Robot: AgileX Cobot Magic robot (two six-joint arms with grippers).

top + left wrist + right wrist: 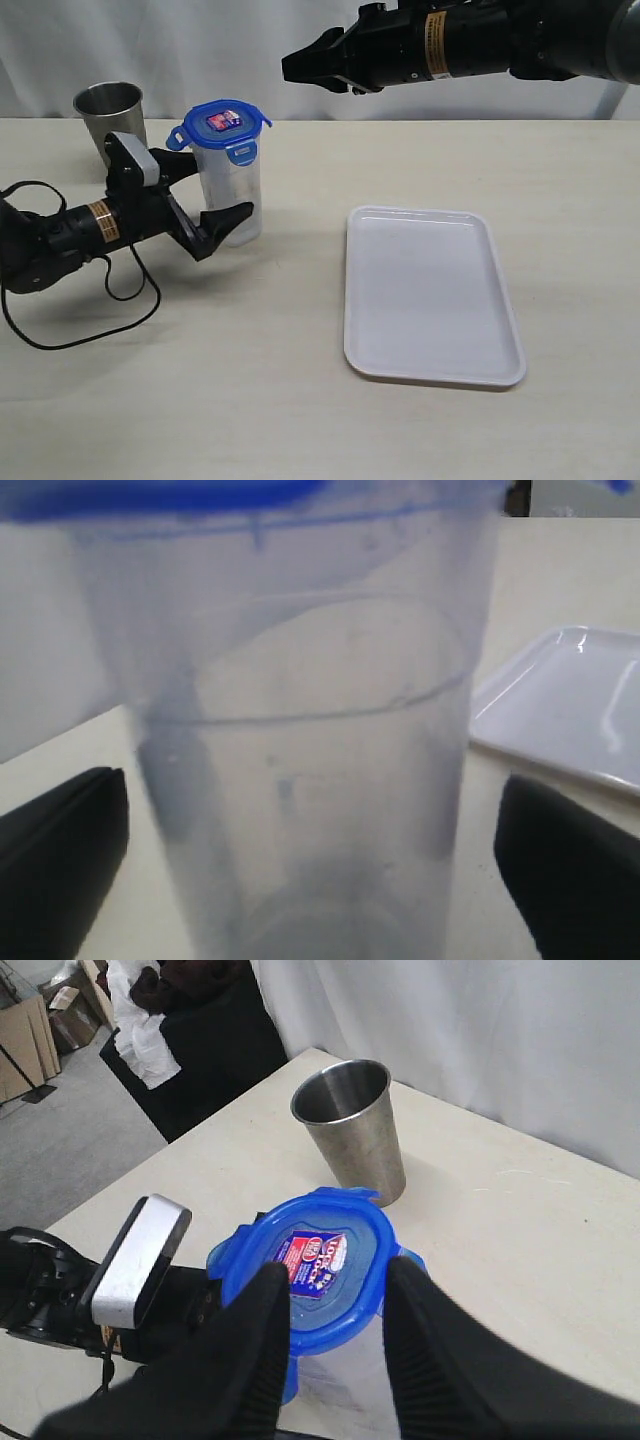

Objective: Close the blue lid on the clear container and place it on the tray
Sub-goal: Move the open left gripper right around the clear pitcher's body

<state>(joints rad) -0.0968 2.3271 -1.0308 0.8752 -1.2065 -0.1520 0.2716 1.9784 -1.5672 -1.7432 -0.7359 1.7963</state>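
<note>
The clear container stands upright on the table, left of the tray. The blue lid with its red-and-white label sits on the container's rim, and one flap sticks out to the left. My left gripper is held low above the table, open wide, with a finger on each side of the container's lower body. In the left wrist view the container fills the gap of that gripper, with a thin gap at each finger. My right gripper hangs above, to the right of the lid, open and holding nothing. The right wrist view shows the lid just below that gripper.
A grey steel cup stands behind and left of the container; it appears as the steel cup in the right wrist view. A black cable loops on the table by the left arm. A corner of the tray lies beyond the container.
</note>
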